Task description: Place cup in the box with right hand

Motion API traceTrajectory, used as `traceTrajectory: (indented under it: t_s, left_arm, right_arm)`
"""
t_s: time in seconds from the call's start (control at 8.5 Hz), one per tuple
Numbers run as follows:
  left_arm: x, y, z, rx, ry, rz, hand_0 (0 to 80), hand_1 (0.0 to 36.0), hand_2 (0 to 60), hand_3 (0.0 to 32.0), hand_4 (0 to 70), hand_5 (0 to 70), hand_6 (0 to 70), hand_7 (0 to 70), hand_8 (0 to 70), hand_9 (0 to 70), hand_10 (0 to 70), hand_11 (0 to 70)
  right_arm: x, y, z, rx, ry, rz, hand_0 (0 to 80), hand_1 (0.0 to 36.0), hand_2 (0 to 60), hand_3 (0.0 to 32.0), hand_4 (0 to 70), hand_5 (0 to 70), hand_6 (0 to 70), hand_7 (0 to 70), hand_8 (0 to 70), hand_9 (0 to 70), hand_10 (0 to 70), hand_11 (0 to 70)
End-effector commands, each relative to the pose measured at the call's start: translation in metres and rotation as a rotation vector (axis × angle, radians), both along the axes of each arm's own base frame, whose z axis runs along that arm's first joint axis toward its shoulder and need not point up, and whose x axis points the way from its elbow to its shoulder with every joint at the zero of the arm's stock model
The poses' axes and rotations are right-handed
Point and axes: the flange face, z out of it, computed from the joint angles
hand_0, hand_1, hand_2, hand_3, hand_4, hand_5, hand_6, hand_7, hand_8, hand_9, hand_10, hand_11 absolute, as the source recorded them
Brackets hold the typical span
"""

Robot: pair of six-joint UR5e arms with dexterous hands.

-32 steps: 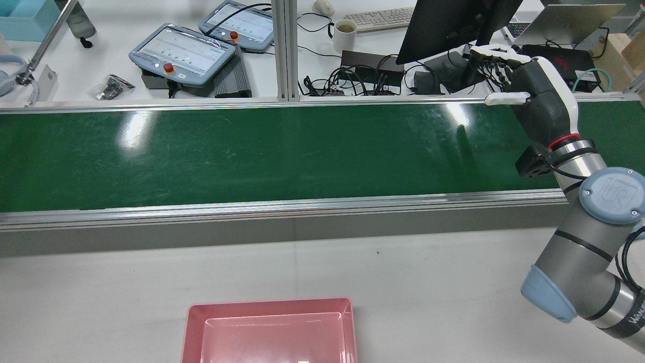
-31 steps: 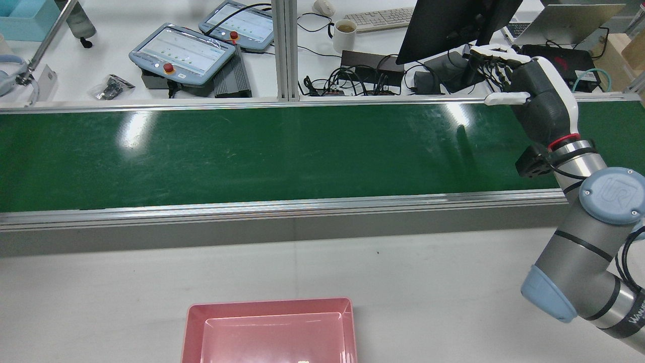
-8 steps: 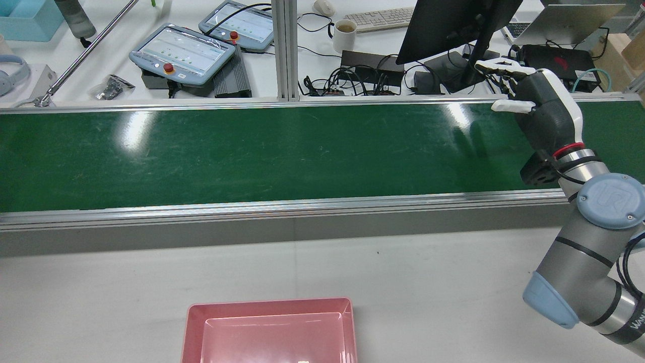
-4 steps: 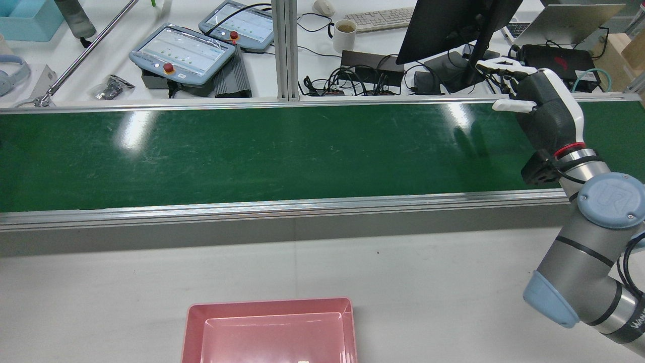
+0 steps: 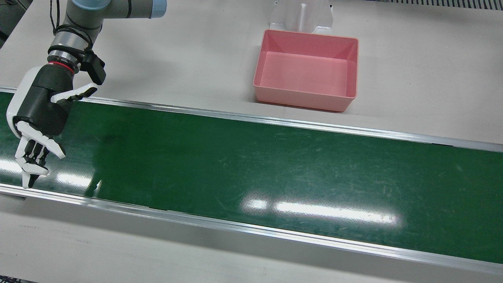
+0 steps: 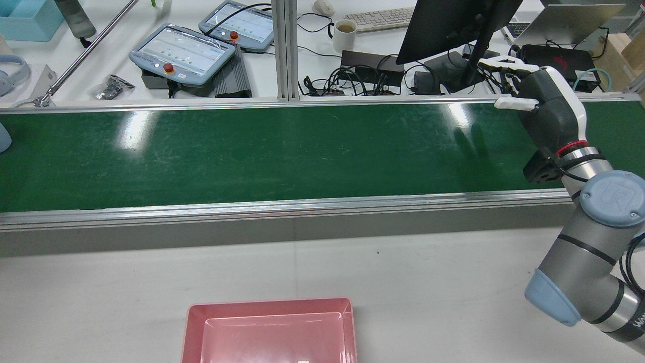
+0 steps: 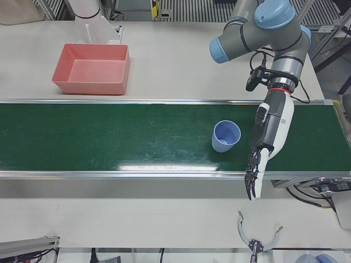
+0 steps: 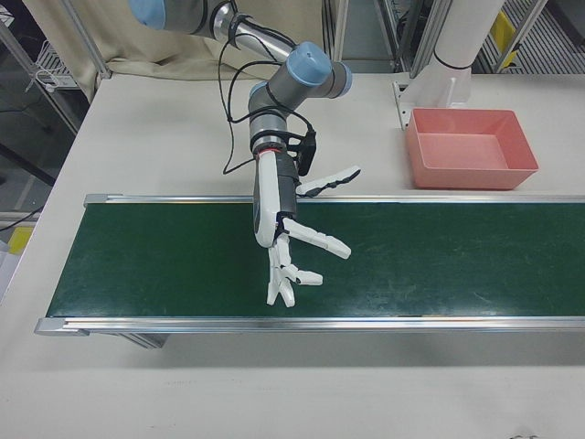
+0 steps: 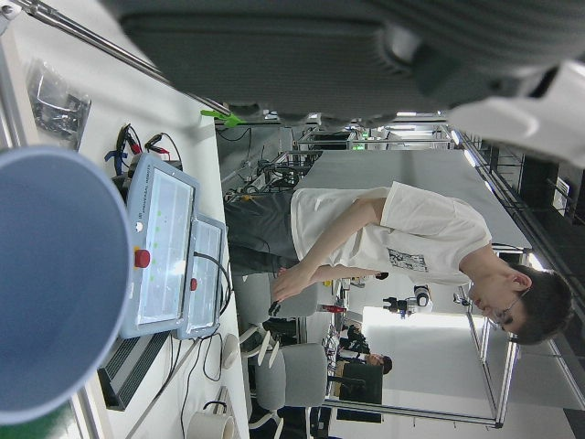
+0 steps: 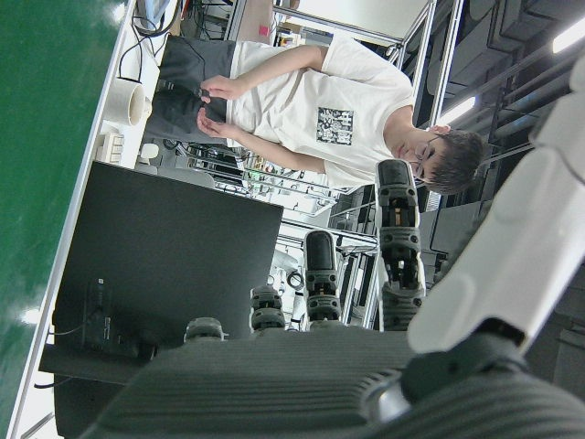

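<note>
A light blue cup (image 7: 226, 137) stands upright on the green belt (image 7: 109, 139), just beside my left hand (image 7: 267, 131), which hangs open over the belt's end with its fingers stretched out. The cup (image 9: 55, 283) fills the left of the left hand view, and only its edge (image 6: 2, 137) shows at the far left of the rear view. My right hand (image 5: 37, 114) is open and empty above the belt's other end, far from the cup. The pink box (image 5: 306, 94) sits empty on the white table beside the belt.
The belt (image 5: 275, 165) has raised aluminium rails along both long sides. Behind it are a monitor (image 6: 453, 25), pendants (image 6: 184, 50), cables and a mug (image 6: 345, 33). A person (image 9: 402, 242) stands on the operators' side.
The cup's edge has come into the rear view at the far left of the belt. My right hand has drifted slightly to the right, still open.
</note>
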Motion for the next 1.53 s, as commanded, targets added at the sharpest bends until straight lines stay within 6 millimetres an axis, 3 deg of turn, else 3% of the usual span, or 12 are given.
traceTrajectory:
  t_s: [0.0,1.41]
  left_arm:
    - [0.0000,-0.0001,0.0007,-0.001,0.000,0.000,0.0,0.0,0.0,0.0,0.0,0.0,0.0,0.0,0.0,0.0,0.0,0.0]
    - [0.0000,-0.0001,0.0007,-0.001,0.000,0.000,0.0,0.0,0.0,0.0,0.0,0.0,0.0,0.0,0.0,0.0,0.0,0.0]
  right_arm:
    - [0.0017,0.0004,-0.0010,0.001,-0.002,0.001,47.4,0.0,0.0,11.4,35.8,0.5,5.6,40.9,2.4,12.3,0.0,0.0]
    - [0.0111,-0.0020,-0.0016,0.003,-0.010,0.014,47.7,0.0,0.0,10.0,38.3,0.5,5.8,41.6,2.7,12.6,0.0,0.0]
